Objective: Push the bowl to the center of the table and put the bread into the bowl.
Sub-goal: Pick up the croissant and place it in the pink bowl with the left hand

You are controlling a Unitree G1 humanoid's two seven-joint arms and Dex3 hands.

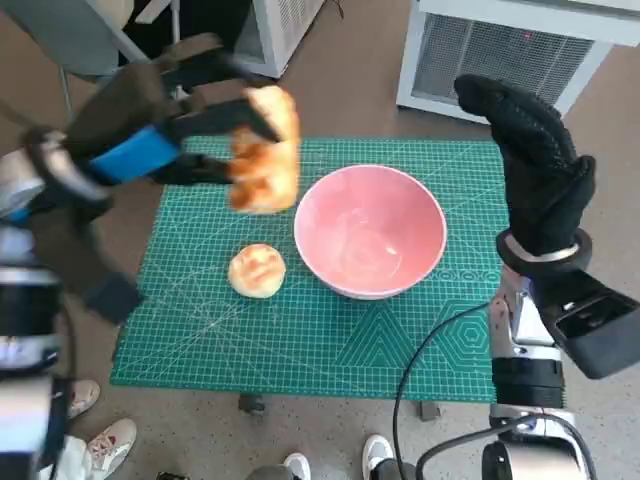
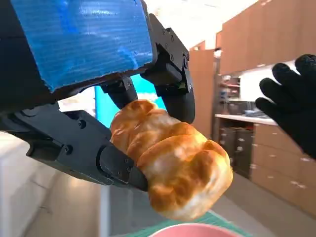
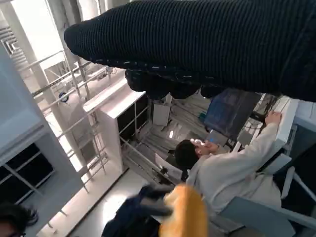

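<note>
My left hand point(image 1: 150, 130) grips a golden, lumpy bread loaf point(image 1: 266, 150) in the air above the table's far left part, just left of the pink bowl point(image 1: 370, 230). The left wrist view shows black fingers point(image 2: 173, 84) clamped around that bread point(image 2: 173, 168), with the bowl's pink rim point(image 2: 192, 230) just below. A second, round bread roll point(image 1: 257, 270) lies on the green mat point(image 1: 300, 350) beside the bowl's left side. The bowl stands empty near the middle of the mat. My right hand point(image 1: 535, 165) is raised at the table's right edge, fingers extended, holding nothing.
White appliances point(image 1: 500, 50) stand on the floor beyond the table. Shoes of a person point(image 1: 100, 440) show at the near left, more feet point(image 1: 380, 455) at the front edge. A black cable point(image 1: 430, 350) crosses the mat's near right. A seated person point(image 3: 232, 168) appears in the right wrist view.
</note>
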